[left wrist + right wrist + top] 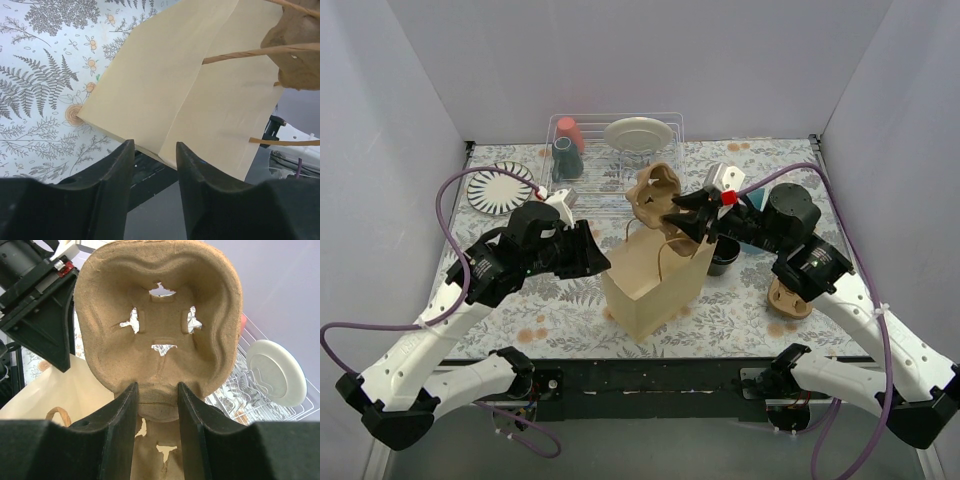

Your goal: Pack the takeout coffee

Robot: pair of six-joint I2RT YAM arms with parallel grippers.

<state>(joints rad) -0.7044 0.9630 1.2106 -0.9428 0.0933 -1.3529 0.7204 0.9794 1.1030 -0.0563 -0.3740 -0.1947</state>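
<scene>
Carrier [155, 315] clamped in right pincer [156, 390], long axis pointing ahead; bag [655, 285] mouth just below; left pincer [154, 160] parted, empty.

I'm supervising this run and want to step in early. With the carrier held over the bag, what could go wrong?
1. The right claw holds the cup carrier above the paper bag; its wide lobes may catch the rim or handle.
2. The left claw is open beside the bag, not gripping it, so a snag could tip it.
3. A black cup stands close beside the bag, near the right arm, and might be knocked.
</scene>
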